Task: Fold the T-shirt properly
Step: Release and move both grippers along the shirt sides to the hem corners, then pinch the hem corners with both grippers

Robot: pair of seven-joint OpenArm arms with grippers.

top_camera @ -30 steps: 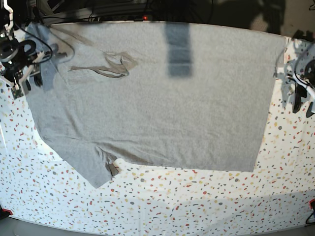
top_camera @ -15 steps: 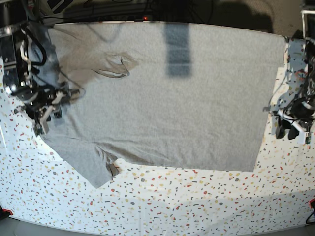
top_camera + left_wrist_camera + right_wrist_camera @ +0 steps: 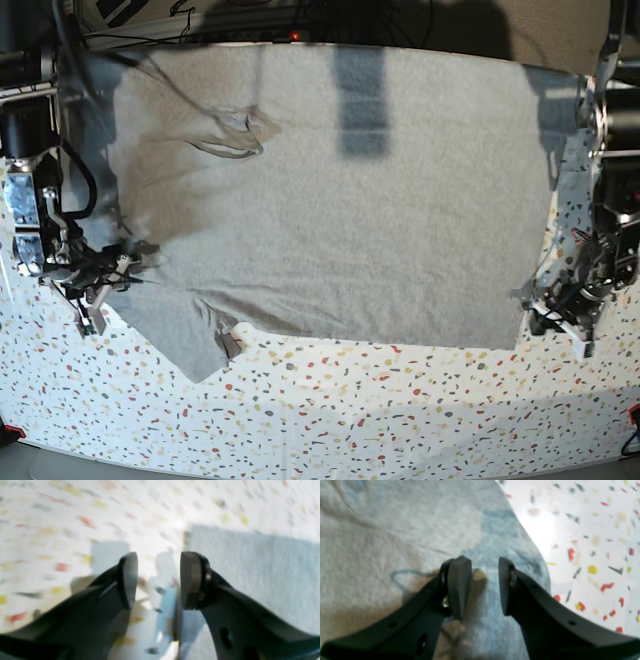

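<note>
T-shirt (image 3: 340,190) flat, edge between left jaws, sleeve under right jaws

Matt heather-grey cotton T-shirt (image 3: 380,200), smooth speckled terrazzo-look table (image 3: 400,410), matt black plastic fingers (image 3: 458,587)

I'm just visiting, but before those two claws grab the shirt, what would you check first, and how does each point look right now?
1. T-shirt spread flat on the table: ok, apart from wrinkles by the collar.
2. Left gripper open: ok.
3. Left gripper over the shirt's edge: ok, the edge lies under one finger.
4. Right gripper open: ok.
5. Right gripper over fabric near the shirt's edge: ok.
6. Either gripper touching cloth already: cannot tell.
</note>
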